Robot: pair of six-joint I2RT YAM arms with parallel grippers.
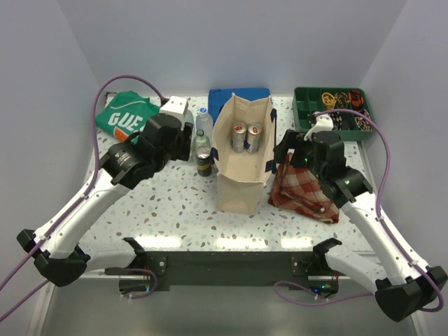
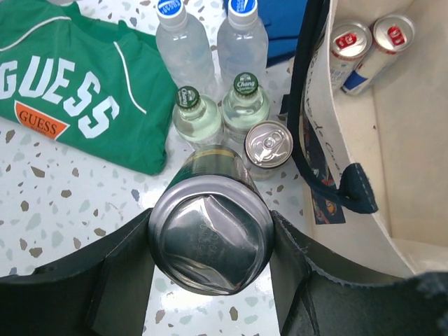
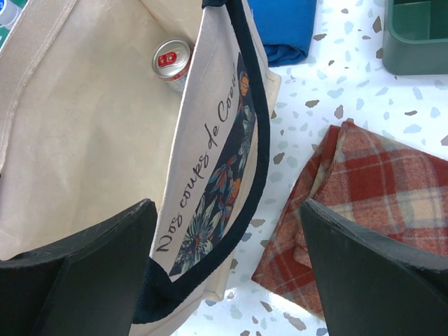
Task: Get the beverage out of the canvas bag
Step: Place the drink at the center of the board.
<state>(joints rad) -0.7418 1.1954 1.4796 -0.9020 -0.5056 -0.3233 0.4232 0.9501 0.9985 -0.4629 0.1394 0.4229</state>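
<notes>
Cream canvas bag (image 1: 241, 192) with navy handles; red-and-cream plaid cloth (image 1: 294, 192); green shirt (image 1: 126, 115), white lettering; white speckled bench (image 1: 175, 210); blue cloth (image 1: 238, 94).

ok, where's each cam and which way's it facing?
Top: above, behind the arms, facing down at the table; both arms show.
Left wrist: on left arm, faces down past left end effector, shut on dark can.
Right wrist: on right arm, faces down at wall of canvas bag between open right end effector.
Shared: top and left wrist see both red-topped cans in the bag, right wrist only one.

Pale grey walls (image 1: 231, 42) enclose a white speckled terrazzo table (image 1: 175, 210).
</notes>
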